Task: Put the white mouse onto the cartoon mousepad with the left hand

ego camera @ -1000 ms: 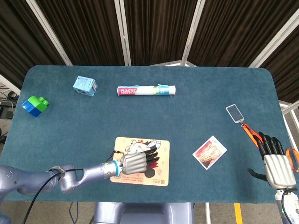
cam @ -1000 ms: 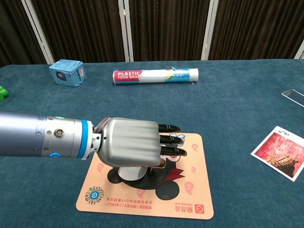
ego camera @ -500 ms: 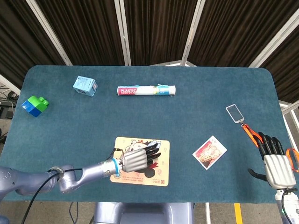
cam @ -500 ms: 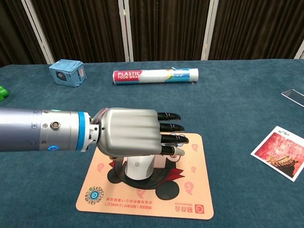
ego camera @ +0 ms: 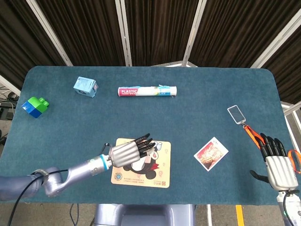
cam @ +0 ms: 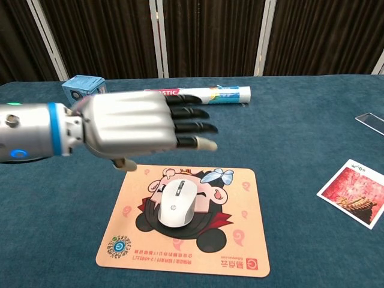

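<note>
The white mouse [cam: 176,203] sits on the cartoon mousepad [cam: 187,223], right on the printed face, with nothing touching it. Above it and a little toward the far side hovers the left robot hand [cam: 139,122] — fingers stretched out flat and apart, holding nothing. The right robot hand [ego camera: 276,166] rests at the table's [ego camera: 197,103] near right corner, fingers extended too, empty — a photo card [ego camera: 211,153] lies to its left.
</note>
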Controlling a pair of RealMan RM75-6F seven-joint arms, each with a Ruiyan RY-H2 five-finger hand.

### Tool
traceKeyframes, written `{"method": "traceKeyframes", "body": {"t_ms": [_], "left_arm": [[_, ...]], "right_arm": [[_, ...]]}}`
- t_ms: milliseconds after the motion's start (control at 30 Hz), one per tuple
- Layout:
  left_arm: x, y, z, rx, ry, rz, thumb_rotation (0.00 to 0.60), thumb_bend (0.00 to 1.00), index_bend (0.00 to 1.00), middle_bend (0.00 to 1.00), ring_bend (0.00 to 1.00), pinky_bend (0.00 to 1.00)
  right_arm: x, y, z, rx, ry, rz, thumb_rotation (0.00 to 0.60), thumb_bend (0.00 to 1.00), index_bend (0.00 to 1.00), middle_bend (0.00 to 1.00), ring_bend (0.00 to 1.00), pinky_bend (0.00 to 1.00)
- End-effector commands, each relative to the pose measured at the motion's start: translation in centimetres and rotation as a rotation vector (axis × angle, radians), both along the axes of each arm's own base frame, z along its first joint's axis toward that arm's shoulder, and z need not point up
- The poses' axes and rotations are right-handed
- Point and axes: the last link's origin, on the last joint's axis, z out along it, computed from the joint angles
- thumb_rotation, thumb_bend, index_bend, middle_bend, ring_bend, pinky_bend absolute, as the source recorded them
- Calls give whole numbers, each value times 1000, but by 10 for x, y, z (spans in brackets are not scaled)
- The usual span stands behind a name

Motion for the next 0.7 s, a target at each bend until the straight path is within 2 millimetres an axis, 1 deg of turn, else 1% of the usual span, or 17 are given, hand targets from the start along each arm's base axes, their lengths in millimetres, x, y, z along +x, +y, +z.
{"method": "traceKeyframes", "body": {"t_ms": [33, 133, 233, 367, 433, 567, 700], "left_arm": [[-18, -5, 31, 51, -98, 99, 600, 127, 66, 0, 0, 0], [-34, -10, 44, 94, -146, 163, 600, 125, 60, 0, 0, 0], [-54, -18, 57, 141, -212, 254, 600, 126, 60, 0, 0, 0], [-85, -38, 82, 228, -348, 398, 600, 125, 60, 0, 0, 0], [-97, -45, 92, 262, -403, 452, 600, 126, 54, 0, 0, 0], [-121, -56, 111, 303, -497, 579, 600, 118, 0, 0, 0, 0], [-152, -68, 129, 340, -560, 691, 600, 107, 0, 0, 0, 0]], "right_arm": [[0, 0, 0, -1, 1, 0, 600, 85, 0, 0, 0, 0], [0, 0, 0, -4, 6, 0, 600, 85, 0, 0, 0, 0], [0, 0, -1, -6, 9, 2, 600, 86, 0, 0, 0, 0], [0, 1, -1, -11, 17, 5, 600, 85, 0, 0, 0, 0], [1, 2, -1, -14, 16, 9, 600, 85, 0, 0, 0, 0], [0, 2, -1, -15, 20, 10, 600, 84, 0, 0, 0, 0], [0, 1, -1, -12, 27, 10, 600, 82, 0, 0, 0, 0]]}}
